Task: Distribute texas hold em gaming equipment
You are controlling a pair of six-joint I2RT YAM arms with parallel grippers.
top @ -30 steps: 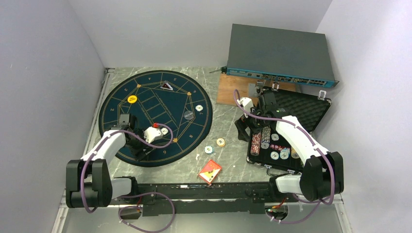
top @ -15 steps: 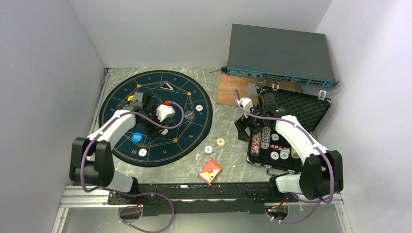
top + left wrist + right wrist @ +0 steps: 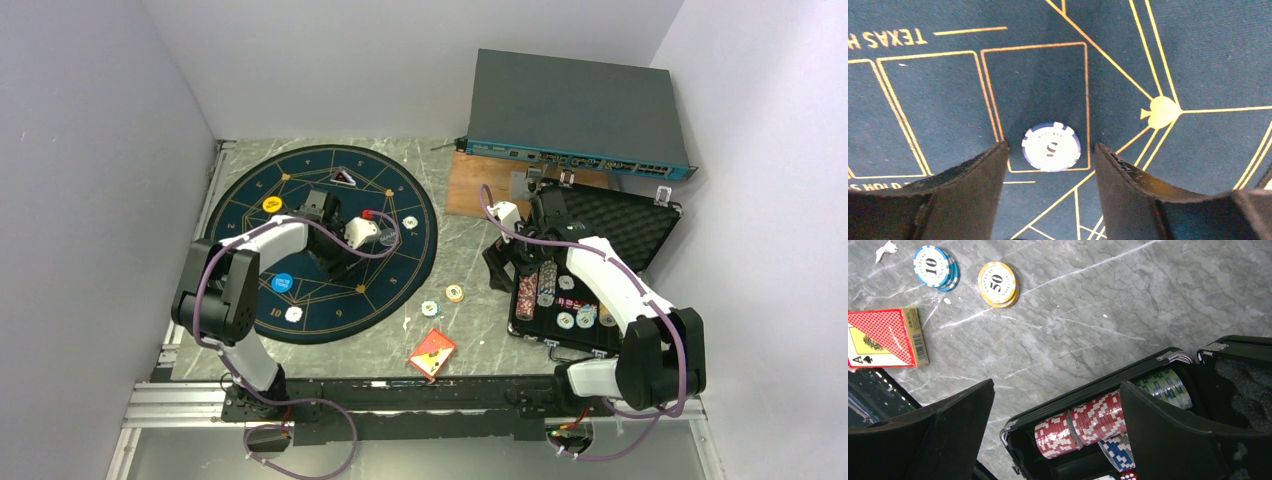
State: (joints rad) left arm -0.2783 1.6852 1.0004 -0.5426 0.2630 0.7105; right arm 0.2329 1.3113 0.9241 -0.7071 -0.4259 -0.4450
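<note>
You have plain pale grey walls on three sides: the back wall, the left wall and the right wall. Your table has a grey marble top with white veins, evenly lit, with soft shadows. At its far right sits a flat dark grey box with a blue front panel, and a wooden board lies just in front of it. A metal rail runs along your near edge.

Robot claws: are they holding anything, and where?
Nothing. The left gripper stands open around a white chip, not touching it; the right gripper is open too.
</note>
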